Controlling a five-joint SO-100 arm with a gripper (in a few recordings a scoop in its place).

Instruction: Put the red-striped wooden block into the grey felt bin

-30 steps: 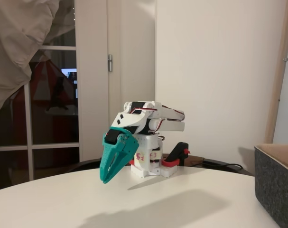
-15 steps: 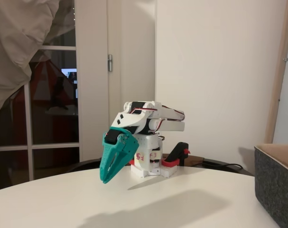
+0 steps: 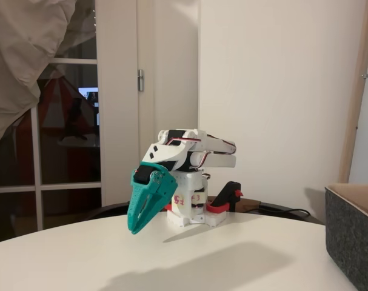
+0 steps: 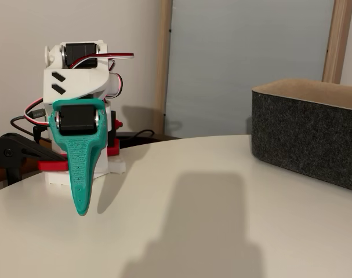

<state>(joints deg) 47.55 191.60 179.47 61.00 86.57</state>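
Currently, nothing differs from the earlier frames: the arm stays folded, with the teal gripper [image 3: 134, 229] [image 4: 82, 212] pointing down just above the white table [image 3: 190, 260] [image 4: 222, 231], jaws closed and empty. The grey felt bin [image 3: 353, 242] [image 4: 306, 136] stands at 3 o'clock, well apart.

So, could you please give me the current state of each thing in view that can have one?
gripper: shut, empty, pointing down just above the table, arm folded over its base.
grey felt bin: upright on the table, open at the top, apart from the gripper; its inside cannot be seen.
table: white, bearing the arm's base and the bin.
black clamp: fixed at the arm's base.
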